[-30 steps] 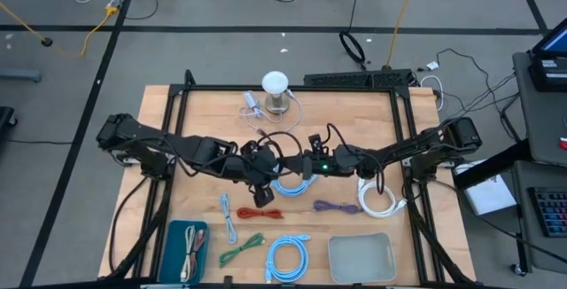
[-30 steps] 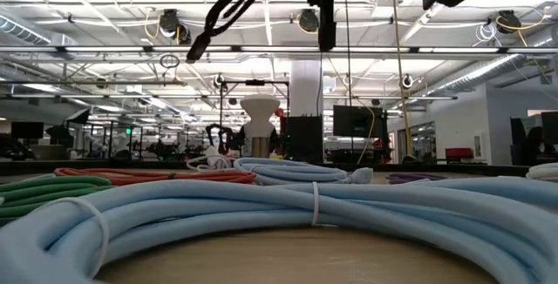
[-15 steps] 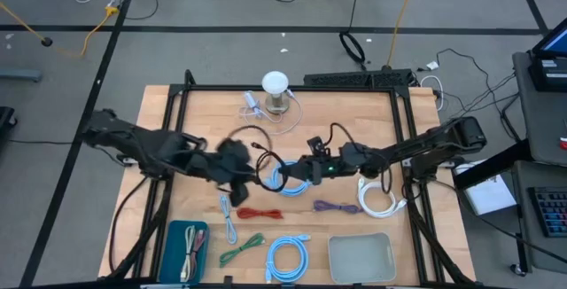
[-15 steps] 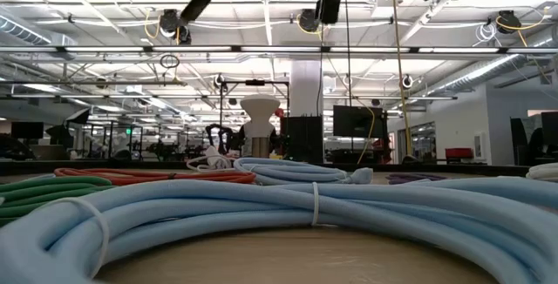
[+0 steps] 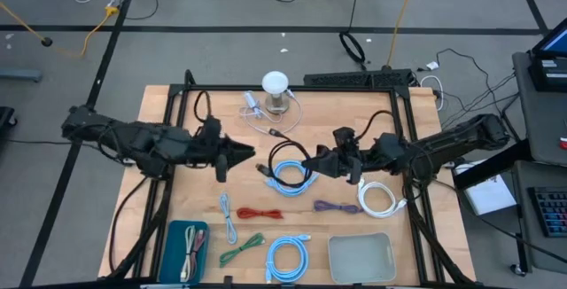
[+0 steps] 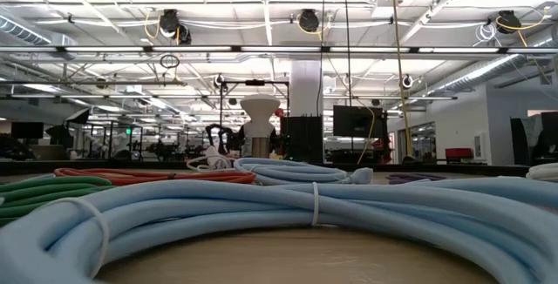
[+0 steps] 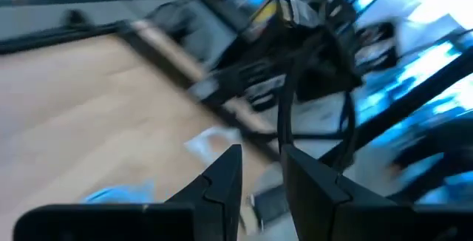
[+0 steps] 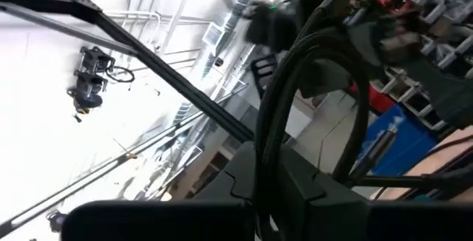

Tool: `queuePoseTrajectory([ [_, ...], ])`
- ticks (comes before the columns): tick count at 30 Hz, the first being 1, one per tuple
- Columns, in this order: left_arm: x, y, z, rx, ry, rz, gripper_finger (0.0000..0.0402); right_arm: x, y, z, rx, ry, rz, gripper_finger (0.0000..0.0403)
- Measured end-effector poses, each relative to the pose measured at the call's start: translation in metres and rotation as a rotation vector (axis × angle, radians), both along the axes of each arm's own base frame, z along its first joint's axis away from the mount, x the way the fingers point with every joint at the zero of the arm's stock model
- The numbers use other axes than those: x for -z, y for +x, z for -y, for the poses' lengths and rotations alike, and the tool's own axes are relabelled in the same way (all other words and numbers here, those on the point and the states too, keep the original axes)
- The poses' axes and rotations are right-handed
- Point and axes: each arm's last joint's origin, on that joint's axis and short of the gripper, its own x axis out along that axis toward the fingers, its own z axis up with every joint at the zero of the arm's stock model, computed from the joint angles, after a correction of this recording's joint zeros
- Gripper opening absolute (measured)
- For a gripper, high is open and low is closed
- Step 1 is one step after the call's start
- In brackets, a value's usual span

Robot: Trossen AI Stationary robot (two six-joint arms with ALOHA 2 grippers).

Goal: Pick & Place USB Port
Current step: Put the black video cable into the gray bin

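Black cable (image 7: pixel 284 115) runs up from between the left gripper's (image 7: pixel 260 178) two dark fingers in its wrist view, and the fingers stand partly open in front of it, holding nothing. From above, the left gripper (image 5: pixel 237 152) points toward the table's middle, and this black cable (image 5: pixel 285 151) arcs from near its tip over to the right gripper (image 5: pixel 312 161), which faces it from the other side. In the right wrist view a thick black cable (image 8: pixel 275 115) rises straight from between that gripper's (image 8: pixel 270 189) fingers, which sit tight against it. Between and just below the two grippers lies a light blue coil (image 5: pixel 291 178) on the wooden table (image 5: pixel 204 112), with the cable's plug end (image 5: pixel 263 171) just beside it. Farther out are a red cable (image 5: pixel 258 213), a purple cable (image 5: pixel 334 206), a white coil (image 5: pixel 379 199), a green cable (image 5: pixel 241 249), a second light blue coil (image 5: pixel 288 258), a teal tray (image 5: pixel 172 236) holding cables and a grey tray (image 5: pixel 361 257). A white lamp-like object (image 5: pixel 275 85) stands at the far edge. At table height a light blue coil (image 6: pixel 288 219) fills the foreground.
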Motion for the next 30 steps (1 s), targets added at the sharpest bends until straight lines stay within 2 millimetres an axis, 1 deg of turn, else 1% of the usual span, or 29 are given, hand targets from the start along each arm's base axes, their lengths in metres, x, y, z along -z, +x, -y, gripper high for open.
queuePoseTrajectory([
  [2, 0.011, 0.005, -0.005, 0.039, -0.047, 0.078, 0.01, -0.001, -0.002, -0.001, -0.002, -0.008, 0.003, 0.0011],
  [4, 0.017, 0.01, -0.009, 0.093, -0.082, 0.169, 0.01, -0.001, -0.003, -0.004, -0.011, -0.01, 0.0, 0.0011],
  [8, 0.027, 0.015, -0.015, 0.179, -0.11, 0.248, 0.0104, -0.001, -0.004, -0.01, -0.015, 0.0, -0.004, 0.0011],
  [11, 0.031, 0.017, -0.018, 0.215, -0.099, 0.237, 0.0121, -0.001, -0.005, -0.013, -0.019, 0.003, 0.002, 0.0011],
  [19, 0.03, 0.018, -0.027, 0.293, -0.079, 0.238, 0.0178, -0.001, -0.005, -0.014, -0.025, 0.049, -0.009, 0.0011],
  [25, 0.038, 0.03, -0.03, 0.354, -0.096, 0.215, 0.0186, -0.001, -0.005, -0.015, -0.066, 0.076, -0.016, 0.0011],
  [30, 0.043, 0.044, -0.031, 0.386, -0.1, 0.26, 0.0186, 0.0, -0.005, -0.015, -0.067, 0.081, -0.03, 0.0011],
])
